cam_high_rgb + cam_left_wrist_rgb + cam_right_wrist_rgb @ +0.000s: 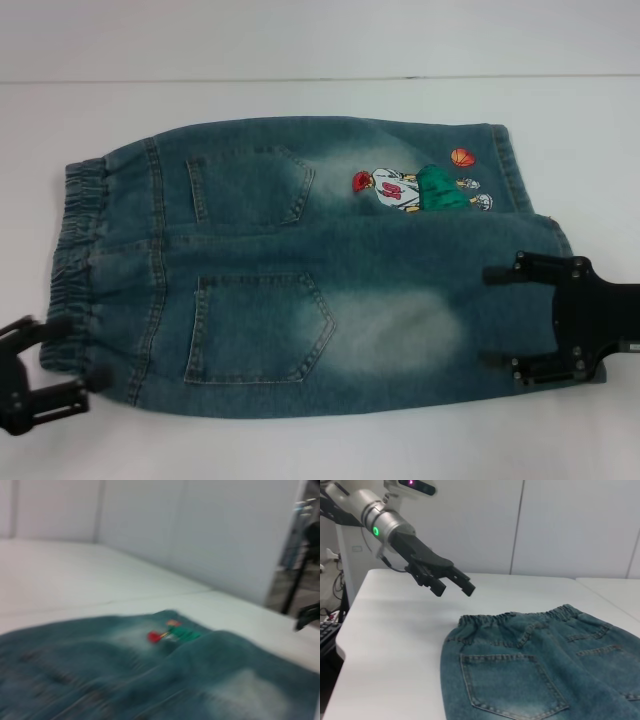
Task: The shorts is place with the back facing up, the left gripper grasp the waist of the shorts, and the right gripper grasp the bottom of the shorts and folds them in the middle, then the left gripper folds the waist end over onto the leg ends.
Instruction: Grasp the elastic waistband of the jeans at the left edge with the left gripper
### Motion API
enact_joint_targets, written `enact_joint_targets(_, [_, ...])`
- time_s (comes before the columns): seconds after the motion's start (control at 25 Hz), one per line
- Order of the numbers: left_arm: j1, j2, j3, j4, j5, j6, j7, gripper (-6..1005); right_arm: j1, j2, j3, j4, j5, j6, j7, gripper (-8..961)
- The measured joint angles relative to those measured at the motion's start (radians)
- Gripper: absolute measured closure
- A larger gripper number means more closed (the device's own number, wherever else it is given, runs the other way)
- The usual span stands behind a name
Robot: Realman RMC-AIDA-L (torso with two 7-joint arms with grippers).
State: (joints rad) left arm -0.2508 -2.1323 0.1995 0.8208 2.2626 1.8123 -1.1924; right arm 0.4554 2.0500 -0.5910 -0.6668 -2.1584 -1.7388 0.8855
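Observation:
The shorts [300, 270] lie flat on the white table with the two back pockets up. The elastic waist [75, 250] is at the left; the hemmed leg ends [515, 165] are at the right. An embroidered basketball player [415, 188] marks the far leg. My left gripper [65, 352] stands open at the near corner of the waist; in the right wrist view the left gripper [455, 586] hovers above the table just beyond the waistband [520, 616]. My right gripper [490, 315] is open over the near leg's hem. The left wrist view shows the blurred shorts [150, 675].
The white table [300, 100] extends beyond the shorts on the far side and in a narrow strip along the near edge. A white wall [570, 525] stands behind the table. A table seam [320, 78] runs across the back.

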Motion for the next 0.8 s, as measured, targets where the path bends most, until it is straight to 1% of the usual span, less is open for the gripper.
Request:
enact_joint_targets(0.04, [0.008,-0.015,0.005,0.064,0.008,-0.014,-0.058,135,-0.001,0.000,0.003,-0.004,0.000,0.001,0.000,36])
enact_joint_targets(0.16, [0.018,-0.030,0.024,0.139,0.024,-0.044,-0.130,142,-0.003,0.003,0.008,-0.018,0.000,0.008,0.006,37])
enact_joint_targets(0.32, [0.016,-0.030,0.049,0.170,0.070,-0.114,-0.210,152,-0.003,0.006,0.015,-0.022,0.000,0.022,0.008,37])
enact_joint_targets(0.6, [0.007,-0.032,0.129,0.159,0.096,-0.258,-0.239,169,-0.005,0.010,0.019,-0.022,0.000,0.030,0.010,37])
enact_joint_targets(0.8, [0.003,-0.033,0.154,0.142,0.093,-0.281,-0.240,181,-0.005,0.010,0.022,-0.022,0.000,0.036,0.017,36])
